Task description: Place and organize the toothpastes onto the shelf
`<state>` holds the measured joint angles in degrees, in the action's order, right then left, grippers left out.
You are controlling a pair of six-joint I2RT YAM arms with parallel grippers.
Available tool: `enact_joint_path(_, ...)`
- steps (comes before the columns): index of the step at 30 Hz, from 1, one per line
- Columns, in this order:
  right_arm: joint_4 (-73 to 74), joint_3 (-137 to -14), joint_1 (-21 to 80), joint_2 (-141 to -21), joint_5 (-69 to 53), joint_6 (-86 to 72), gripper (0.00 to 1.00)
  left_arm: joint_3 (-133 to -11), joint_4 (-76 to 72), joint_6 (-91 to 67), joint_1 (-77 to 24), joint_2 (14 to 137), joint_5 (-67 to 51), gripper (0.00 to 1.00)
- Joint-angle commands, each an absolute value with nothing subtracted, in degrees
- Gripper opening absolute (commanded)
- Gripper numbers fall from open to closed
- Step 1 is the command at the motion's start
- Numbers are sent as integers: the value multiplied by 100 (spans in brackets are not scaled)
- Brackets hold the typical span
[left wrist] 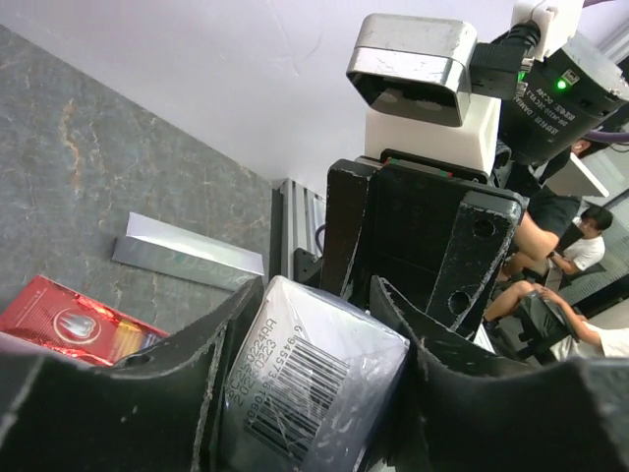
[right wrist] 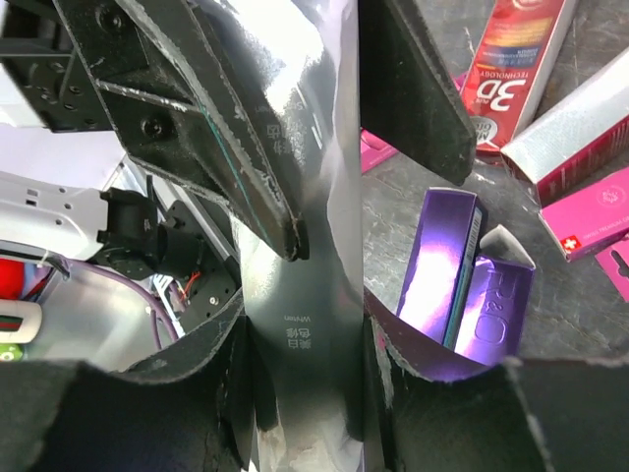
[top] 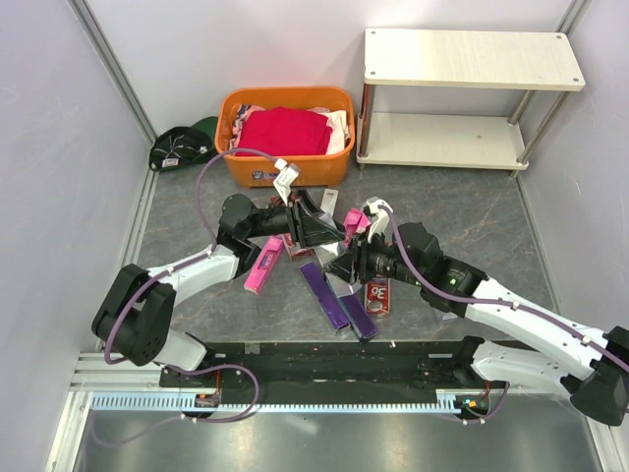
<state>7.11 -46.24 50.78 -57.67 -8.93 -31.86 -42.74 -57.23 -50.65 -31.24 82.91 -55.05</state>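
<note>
A silver-grey toothpaste box is held between both grippers above the table's middle. My right gripper is shut on one part of it. My left gripper is shut on its barcoded end. In the top view the two grippers meet, left gripper and right gripper. Other toothpastes lie on the table below: several pink ones, two purple ones and a red one. The cream two-tier shelf stands at the back right and holds nothing.
An orange basket with a red cloth stands left of the shelf. A dark green cap lies in the back left corner. In the left wrist view a silver box and a red box lie on the table.
</note>
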Motion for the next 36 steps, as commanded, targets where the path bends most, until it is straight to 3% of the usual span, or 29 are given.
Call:
enact_joint_path(1,229,-4615,5089,-5573,-405,-3419,31,-4324,-6258,-5379,-3138,8315,-5485,27)
enact_joint_path(7,246,-4395,5080,-5186,113,-3454,67,-4412,-6362,-5730,-2857,8297,-5072,24)
enact_joint_path(9,299,-4342,5089,-5019,184,-3463,71,-4438,-6416,-5949,-2681,8306,-5019,24)
enact_joint_path(24,132,-3938,5089,-5009,26,-3472,72,-4561,-7347,-6837,-2470,8675,-5098,23)
enact_joint_path(27,53,-3902,5089,-5001,131,-3480,66,-4544,-7488,-6943,-2470,8736,-5142,23)
enact_joint_path(31,-219,-3841,5089,-4896,149,-3568,28,-4526,-7488,-6917,-2470,8736,-5177,25)
enact_joint_path(33,-246,-3850,5089,-4878,114,-3621,20,-4509,-7471,-6882,-2461,8719,-5177,29)
enact_joint_path(36,-255,-3841,5089,-4852,97,-3700,18,-4500,-7182,-6689,-2426,8640,-5203,51)
